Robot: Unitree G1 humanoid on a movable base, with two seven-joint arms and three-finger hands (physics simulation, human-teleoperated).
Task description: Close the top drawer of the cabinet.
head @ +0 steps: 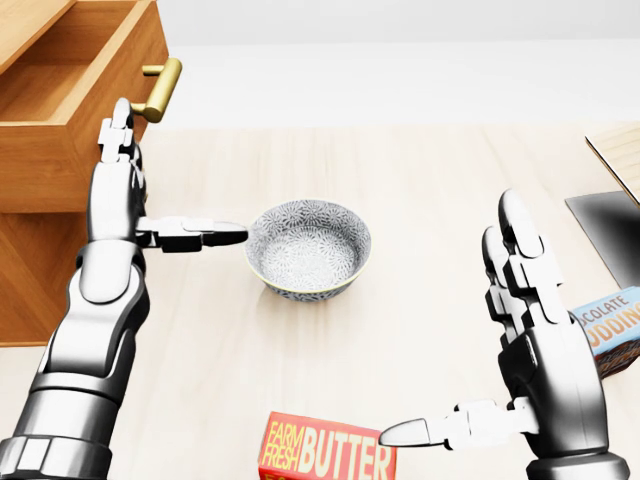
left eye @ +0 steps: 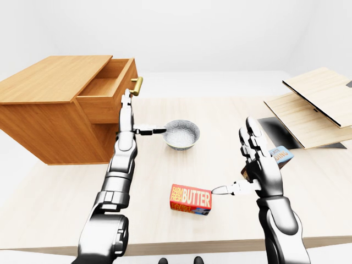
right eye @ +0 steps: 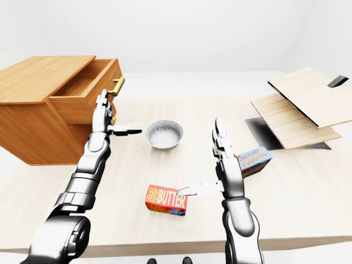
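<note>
Head view puts the top drawer (head: pixel 75 110) at the upper left, standing out from the cabinet (left eye: pixel 52 110), its empty wooden inside open to us and its brass handle (head: pixel 160 88) jutting from the face. Our left hand (head: pixel 118 175) is raised flat against that drawer face just below the handle, fingers straight and pointing up, thumb stuck out sideways toward the bowl (head: pixel 308 248); it is released and grips nothing. We cannot tell whether the fingertips actually touch the wood or only stand just beside it. A second brass handle (right eye: pixel 114 119) shows below on the lower drawer.

The patterned bowl sits on the light wooden table (head: pixel 420 180) near the middle of the head view, close to the tip of our left thumb but apart from it. Our right hand (head: pixel 535 340) is held up at the right, fingers spread and straight, thumb pointing left, empty. Below it, at the bottom edge, lies a red butter box (head: pixel 328 452), just beside the right thumb tip. A chocolate pudding box (right eye: pixel 254 160) lies tilted just to the right of our right hand. Pale flat boards (left eye: pixel 311 104) are stacked at the far right in the left-eye view, over a dark mat (left eye: pixel 283 132).
</note>
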